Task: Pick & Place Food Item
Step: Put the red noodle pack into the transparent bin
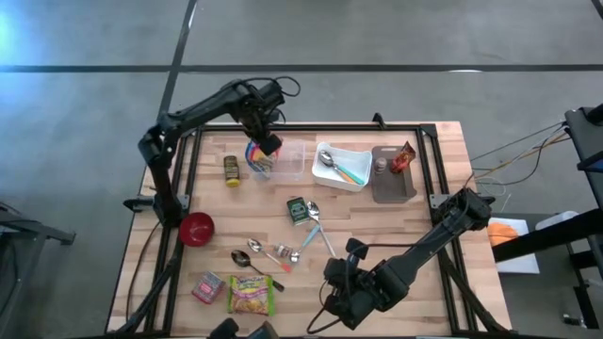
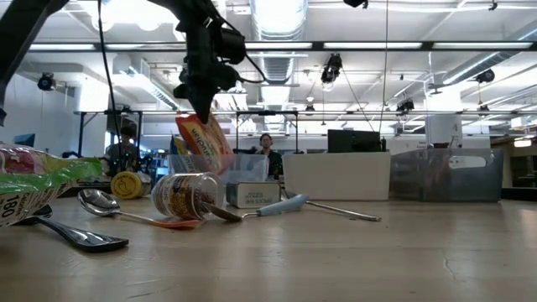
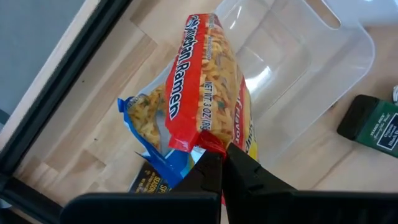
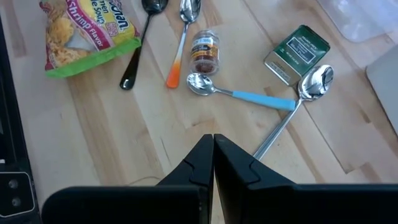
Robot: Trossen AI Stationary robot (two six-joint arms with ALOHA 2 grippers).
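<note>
A red ramen packet (image 3: pixel 205 81) hangs under my left gripper (image 3: pixel 222 155), which is shut on it at the far left of the table, over the left end of a clear plastic container (image 3: pixel 298 68). The high view shows that gripper (image 1: pixel 268 143) and the container (image 1: pixel 290 160). A blue packet (image 3: pixel 142 121) shows just beneath the red one, at the container's edge. My right gripper (image 4: pixel 213 146) is shut with nothing in it, above the table's near middle (image 1: pixel 332 273). My left gripper pinches the red packet's end seam (image 3: pixel 206 142) between its two fingers, coming from above and pointing down. The packet hangs tilted below the fingers (image 2: pixel 205 138). Its lower end reaches the container; whether it touches there, or touches the blue packet, I cannot tell.
A yellow-lidded jar (image 1: pixel 232 170) and a red bowl (image 1: pixel 197 228) stand at the left. A white tray (image 1: pixel 341 166) and a grey tray (image 1: pixel 391 177) are at the back right. A green tin (image 4: pixel 297 53), a spice jar (image 4: pixel 204 53), spoons and a green-edged noodle packet (image 4: pixel 87 28) lie mid-table.
</note>
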